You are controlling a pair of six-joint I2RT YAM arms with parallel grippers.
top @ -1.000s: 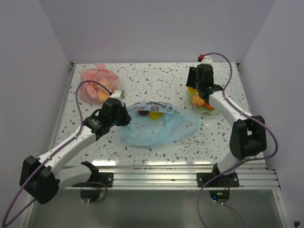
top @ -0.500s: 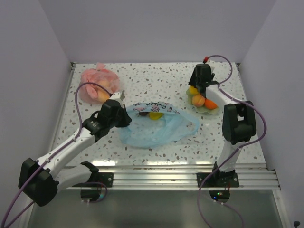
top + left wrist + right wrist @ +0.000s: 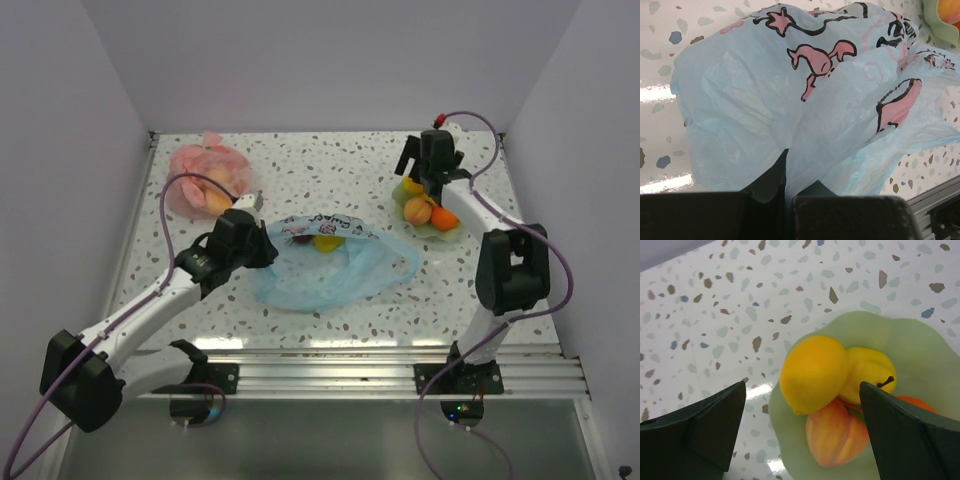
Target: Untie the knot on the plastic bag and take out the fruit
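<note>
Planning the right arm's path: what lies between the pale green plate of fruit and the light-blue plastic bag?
Only bare speckled tabletop separates the light-blue plastic bag from the pale green plate; the top view shows it.

Limp blue plastic bag [image 3: 330,275] — some fruit [image 3: 325,241] inside

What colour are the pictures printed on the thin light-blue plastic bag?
Pink with black outlines; the light-blue plastic bag shows them best in the left wrist view.
</note>
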